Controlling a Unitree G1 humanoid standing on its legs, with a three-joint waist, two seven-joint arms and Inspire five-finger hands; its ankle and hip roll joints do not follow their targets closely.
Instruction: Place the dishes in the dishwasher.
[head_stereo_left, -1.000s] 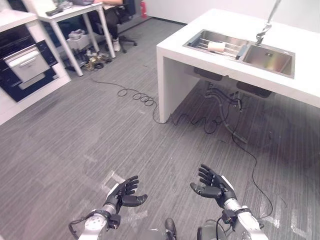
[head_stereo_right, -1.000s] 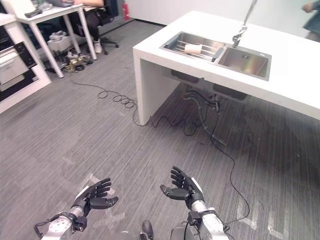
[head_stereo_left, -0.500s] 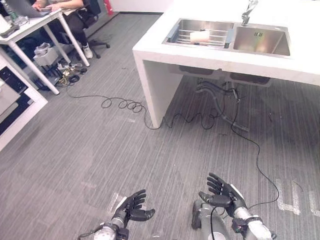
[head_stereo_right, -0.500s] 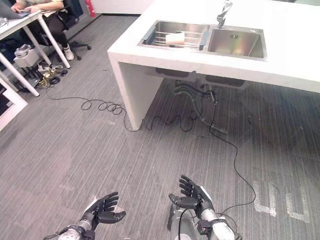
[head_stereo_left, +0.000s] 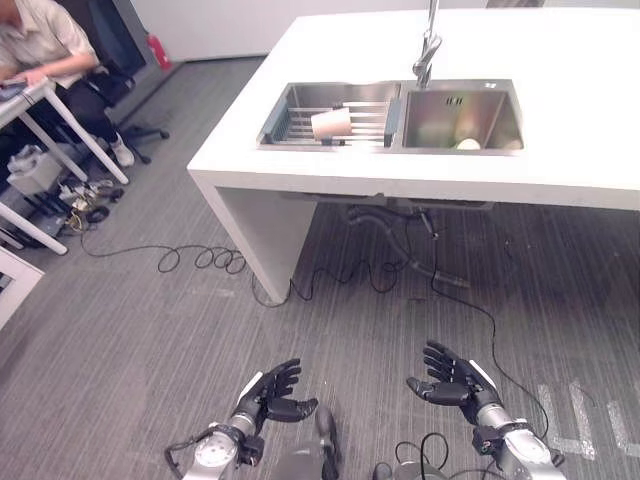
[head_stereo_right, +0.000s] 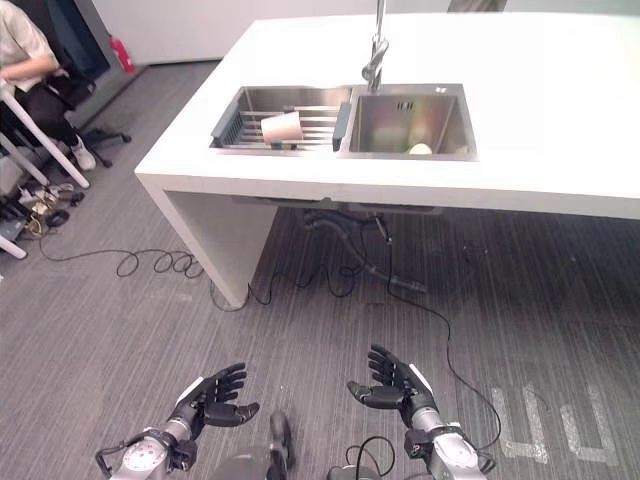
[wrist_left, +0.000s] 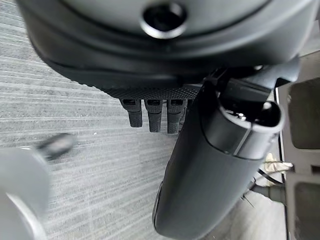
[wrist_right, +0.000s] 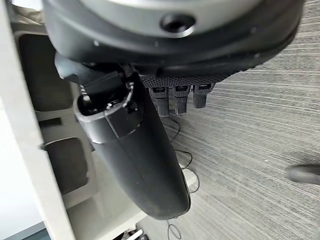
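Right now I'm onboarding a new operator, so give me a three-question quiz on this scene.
1. True or false: the cup lies on its side on the rack in the sink's left basin.
2. Which is right? A) the left hand holds a plate; B) both hands are open and hold nothing, low over the floor; C) the right hand grips the tap.
3. Fill in: a pale dish lies in the ____ basin.

Key: 1 true. 2 B. 3 right.
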